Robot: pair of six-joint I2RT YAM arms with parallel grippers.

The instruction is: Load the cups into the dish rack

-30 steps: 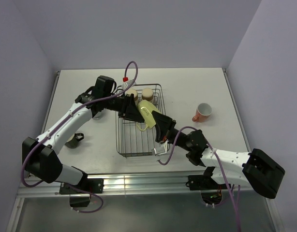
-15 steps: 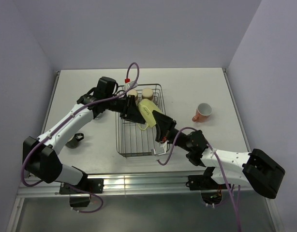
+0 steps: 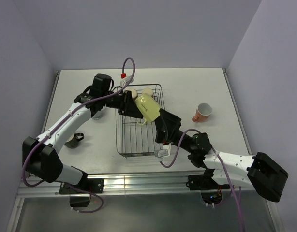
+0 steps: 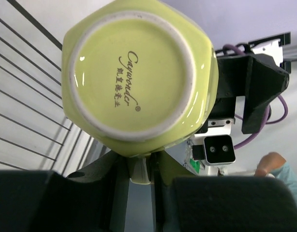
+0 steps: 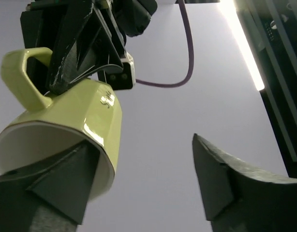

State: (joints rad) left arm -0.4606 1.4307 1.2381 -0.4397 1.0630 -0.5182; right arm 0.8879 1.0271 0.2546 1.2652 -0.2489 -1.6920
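A pale yellow mug [image 3: 147,107] hangs tilted above the black wire dish rack [image 3: 134,142]. My left gripper [image 3: 135,109] is shut on its handle; in the left wrist view the mug's base [image 4: 139,77] fills the frame and the handle sits pinched between the jaws of the left gripper [image 4: 139,179]. My right gripper [image 3: 161,120] stands open just below the mug's mouth. In the right wrist view one finger [image 5: 56,186] lies at the rim of the mug [image 5: 85,121], the other finger is well apart, and the right gripper [image 5: 141,142] holds nothing. Two tan tumblers [image 3: 148,91] stand at the rack's far end.
A salmon-pink mug [image 3: 202,112] lies on the table right of the rack. A dark cup [image 3: 73,140] stands at the left, near the left arm. The rack's wires [image 4: 22,96] show below the held mug.
The right gripper has opened and let go of the yellow mug's rim. The left gripper has closed on the handle, and the mug has shifted slightly up and back.
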